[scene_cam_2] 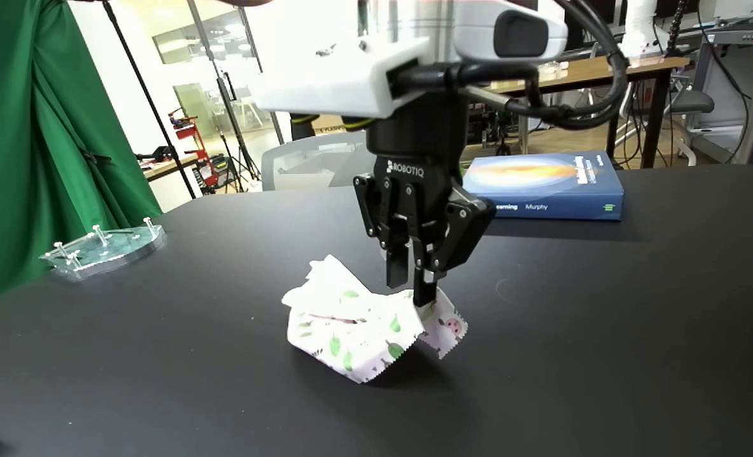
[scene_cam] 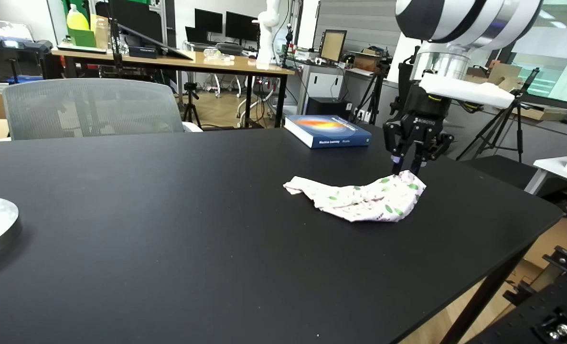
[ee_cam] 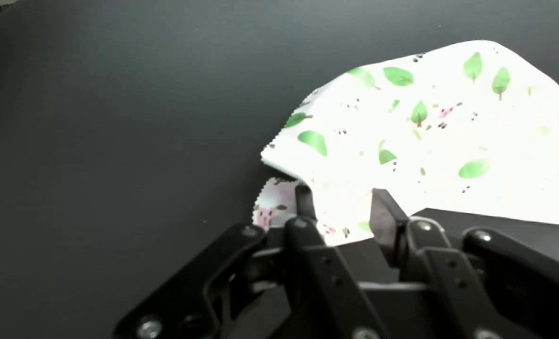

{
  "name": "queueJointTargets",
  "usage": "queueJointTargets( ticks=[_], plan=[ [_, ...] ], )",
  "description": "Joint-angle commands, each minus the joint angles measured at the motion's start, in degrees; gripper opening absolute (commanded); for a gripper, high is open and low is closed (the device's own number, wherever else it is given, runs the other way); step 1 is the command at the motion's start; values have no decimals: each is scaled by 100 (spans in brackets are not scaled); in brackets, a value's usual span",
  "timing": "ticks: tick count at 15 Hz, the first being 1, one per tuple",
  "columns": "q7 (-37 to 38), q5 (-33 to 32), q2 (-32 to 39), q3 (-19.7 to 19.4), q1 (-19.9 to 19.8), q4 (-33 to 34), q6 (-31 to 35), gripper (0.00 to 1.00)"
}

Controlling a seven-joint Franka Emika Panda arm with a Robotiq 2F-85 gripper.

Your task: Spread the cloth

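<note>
The black two-fingered Robotiq gripper (scene_cam_2: 410,293) points down over a crumpled white fabric cloth (scene_cam_2: 354,339) printed with green leaves and small pink animal faces, its black fingers (ee_cam: 385,221) standing parted, with some of the cloth visible in the gap in the wrist view; whether either fingertip touches the fabric cannot be told. The cloth lies folded over itself on the matte black tabletop (scene_cam: 168,239), and in both exterior views a thick blue book (scene_cam: 328,131) with an orange-and-yellow cover picture rests apart from it.
</note>
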Motion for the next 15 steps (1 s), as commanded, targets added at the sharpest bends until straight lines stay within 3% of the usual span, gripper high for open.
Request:
queueJointTargets(
  ticks=[1, 6, 15],
  plan=[
    [-63, -161, -185, 111, 119, 15, -32, 68],
    [161, -902, -447, 191, 522, 38, -186, 99],
    [37, -1129, -104, 527, 883, 145, -155, 100]
  ],
)
